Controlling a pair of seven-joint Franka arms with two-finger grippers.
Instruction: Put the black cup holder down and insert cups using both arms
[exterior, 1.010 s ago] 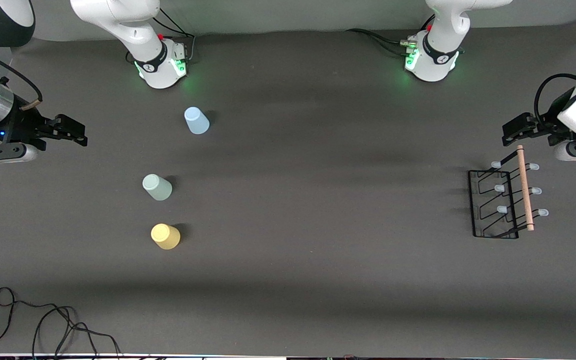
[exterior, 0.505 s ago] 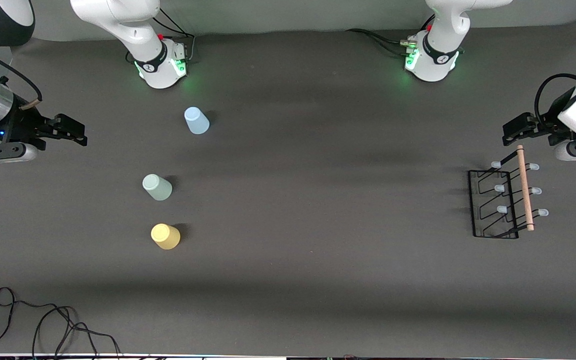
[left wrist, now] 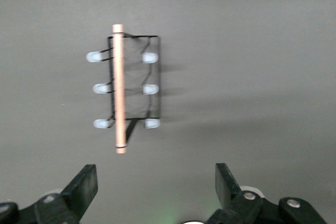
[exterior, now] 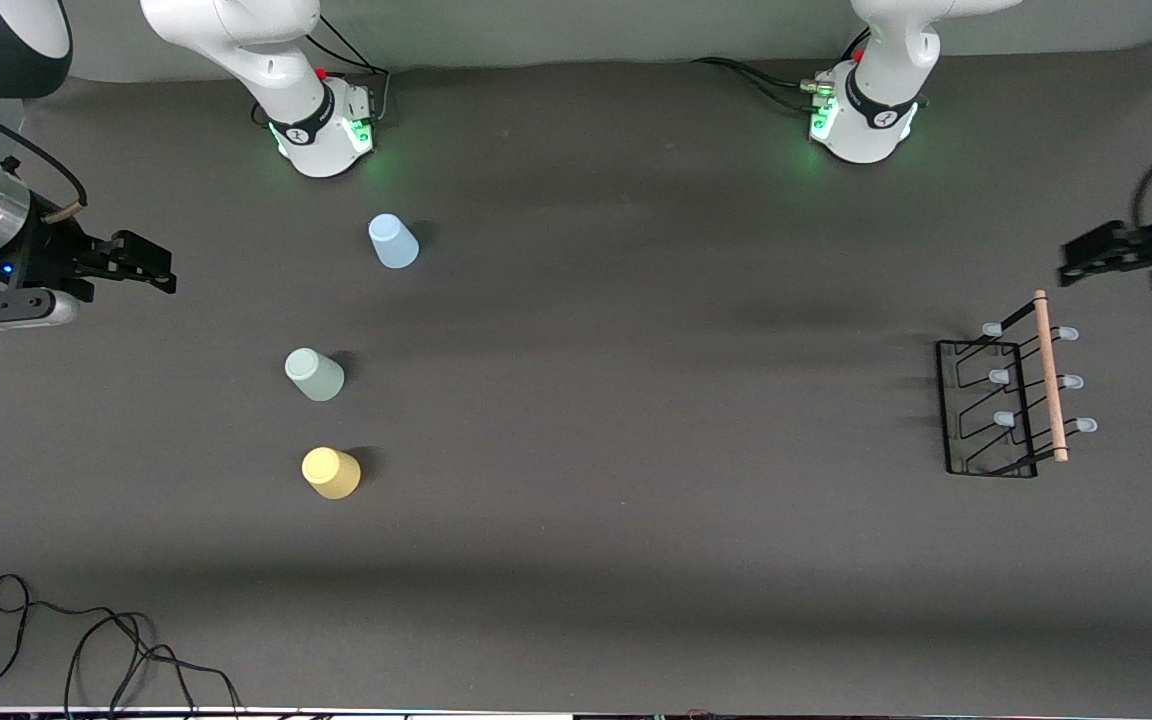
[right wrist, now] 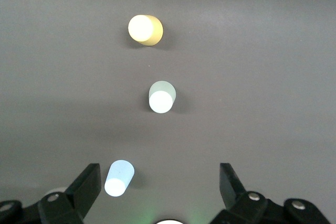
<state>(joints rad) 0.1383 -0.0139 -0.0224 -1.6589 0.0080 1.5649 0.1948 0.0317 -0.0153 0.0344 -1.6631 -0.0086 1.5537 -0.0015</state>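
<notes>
Both pairs of jaws stand wide open and hold nothing. The left gripper (exterior: 1071,268) hangs at the left arm's end of the table, in the air just off the holder's (exterior: 1006,405) end that lies farther from the front camera. The right gripper (exterior: 164,275) hangs over the right arm's end.

The table (exterior: 636,420) is covered in dark grey cloth, with a pale wall along the bases' edge. A loose black cable (exterior: 86,640) coils at the camera-side corner on the right arm's end.

The holder stands on the cloth, its wooden rod (exterior: 1048,375) on top, and its pegs bear no cups. In the left wrist view it lies ahead of the open fingers (left wrist: 84,184), clear of them.

Three cups stand upside down in a row toward the right arm's end: blue cup (exterior: 393,241) farthest from the camera, green cup (exterior: 313,374) between, yellow cup (exterior: 330,472) nearest. In the right wrist view the blue cup (right wrist: 119,178) lies close to one finger.
</notes>
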